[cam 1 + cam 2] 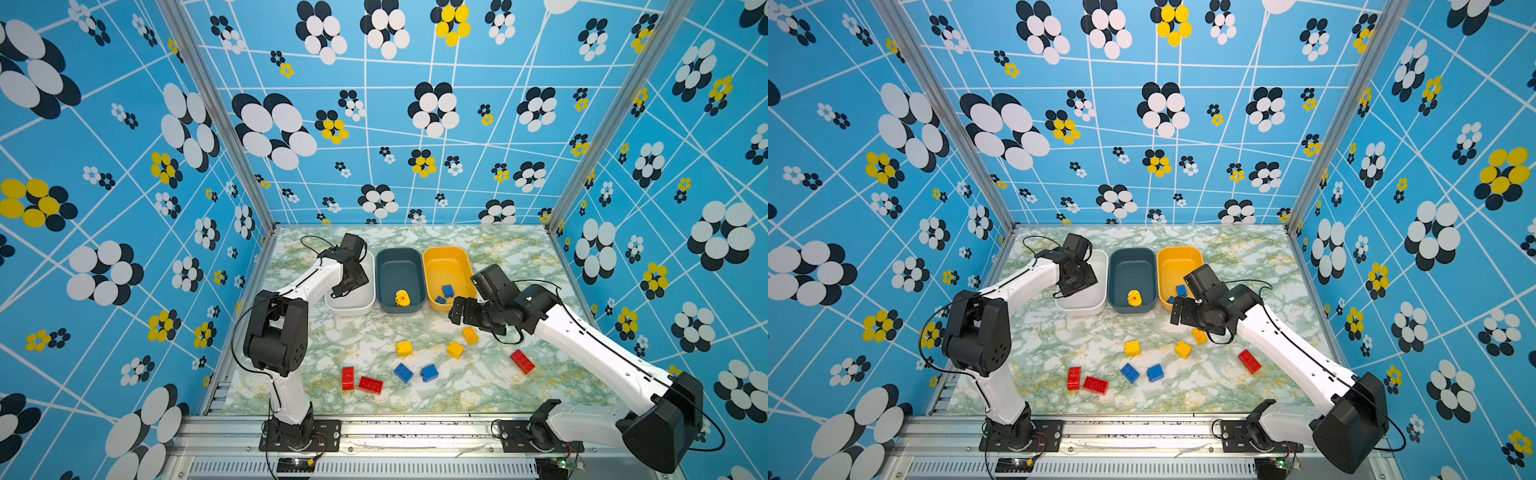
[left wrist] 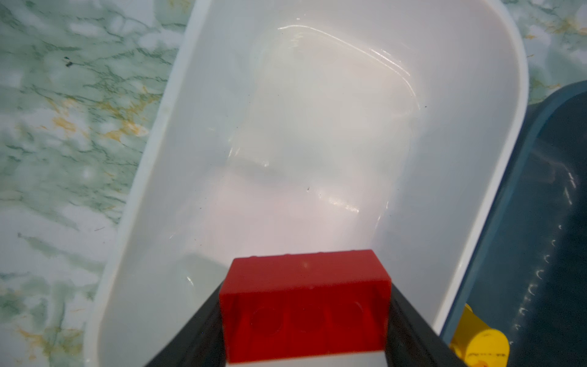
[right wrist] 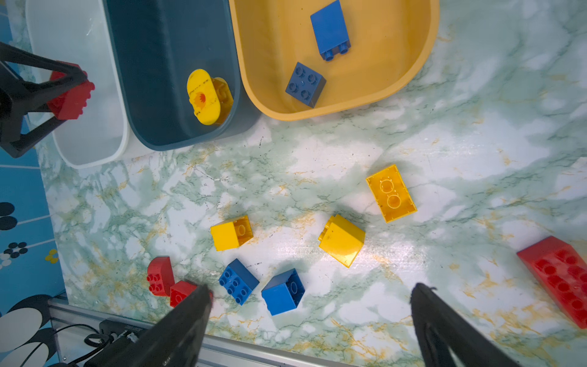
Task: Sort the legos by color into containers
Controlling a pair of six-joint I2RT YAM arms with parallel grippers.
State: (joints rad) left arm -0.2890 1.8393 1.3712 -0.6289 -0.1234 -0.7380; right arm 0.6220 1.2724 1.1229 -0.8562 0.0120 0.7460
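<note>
**A:** Where are we?

**B:** At ten o'clock on the marbled table sits the white shallow plastic tub. Our left gripper hangs over it, clamping a red studded plastic brick.

**A:** And our right gripper?

**B:** Jaws wide and empty, toward two o'clock. Next, we judge, release the brick, then fetch the two loose red bricks between seven and eight o'clock.

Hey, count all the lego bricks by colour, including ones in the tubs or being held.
Red legos: 4 (one in the left end effector)
Yellow legos: 4 (one in the teal tub)
Blue legos: 4 (two in the yellow tub)
Total: 12
</note>
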